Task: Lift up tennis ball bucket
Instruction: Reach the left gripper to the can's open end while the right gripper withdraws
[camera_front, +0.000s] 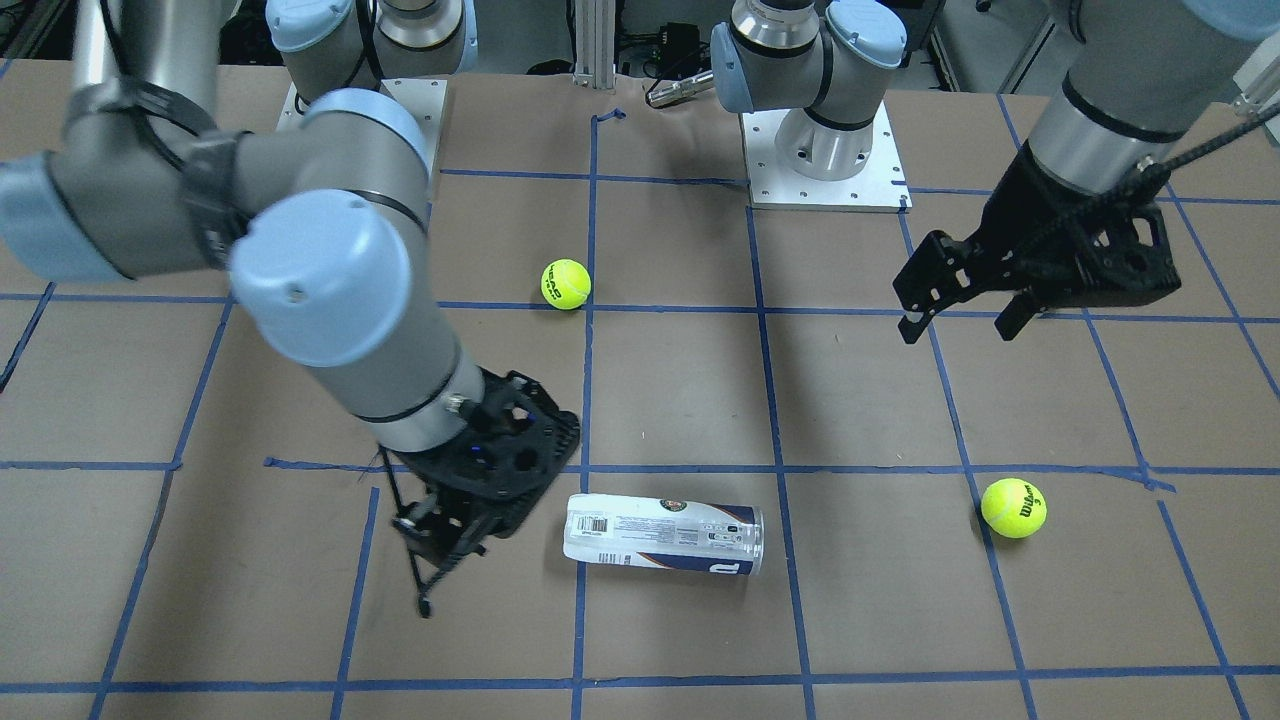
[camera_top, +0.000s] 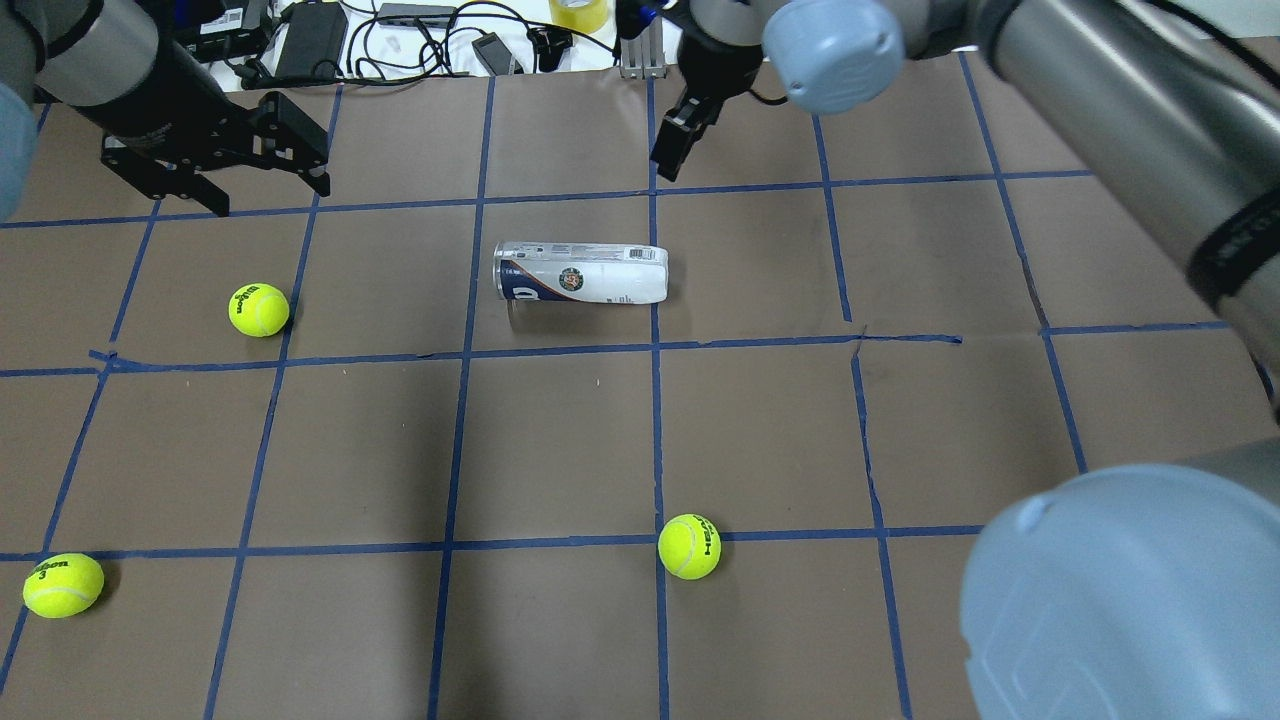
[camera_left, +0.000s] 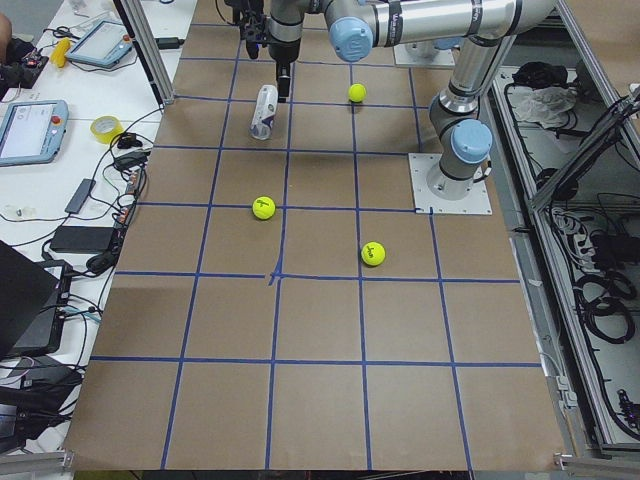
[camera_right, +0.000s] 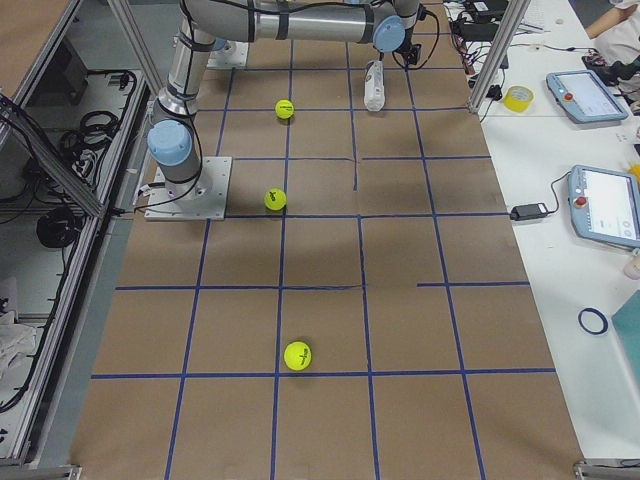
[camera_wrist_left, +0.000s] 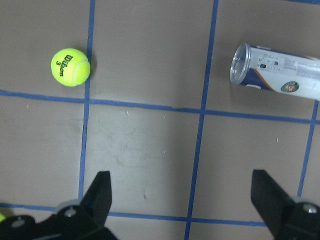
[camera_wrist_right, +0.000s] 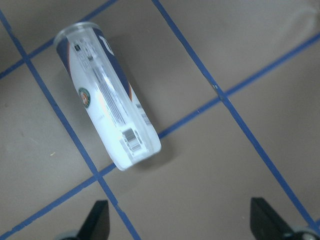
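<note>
Nothing of the lift is done yet. The tennis ball bucket (camera_top: 582, 272), a slim clear plastic cylinder with a white and navy label, lies on its side on the blue-gridded brown paper counter (camera_top: 760, 430), and neither arm touches it. The right gripper (camera_wrist_right: 179, 205) hangs above, just beside its barcode end, jaws spread wide. The left gripper (camera_front: 957, 328) hovers well apart, jaws also spread. Descent, grasp and lift are all left. The smooth round wall will likely roll. Five fuzzy yellow-green tennis balls (camera_top: 689, 546) lie scattered.

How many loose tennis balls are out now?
5. One ball left of the tennis ball bucket, one at overhead's lower-left edge, one central, nearer the robot, two farther right. Arms may hide others.
</note>
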